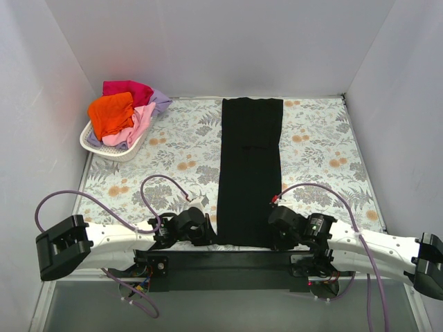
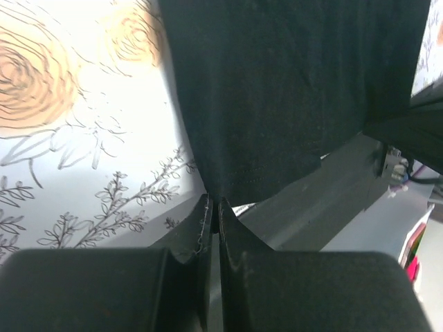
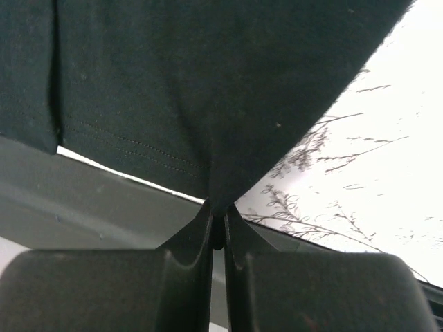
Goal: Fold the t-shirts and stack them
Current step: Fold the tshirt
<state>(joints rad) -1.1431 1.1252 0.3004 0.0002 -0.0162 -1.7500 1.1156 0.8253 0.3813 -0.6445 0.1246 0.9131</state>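
At the table's (image 1: 311, 159) near edge, left gripper (image 2: 213, 205) is pinching the black shirt (image 1: 249, 166) at its near-left corner, jaws clamped on cloth. Right gripper (image 3: 217, 209) is clamping the near-right corner likewise. Black shirt is lying as a long strip, running far from both. Far left, the other shirts (image 1: 121, 114) are sitting in the basket (image 1: 93, 144).

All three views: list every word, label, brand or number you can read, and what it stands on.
No readable text anywhere. The black t-shirt, the floral table cover and the white basket carry no print.
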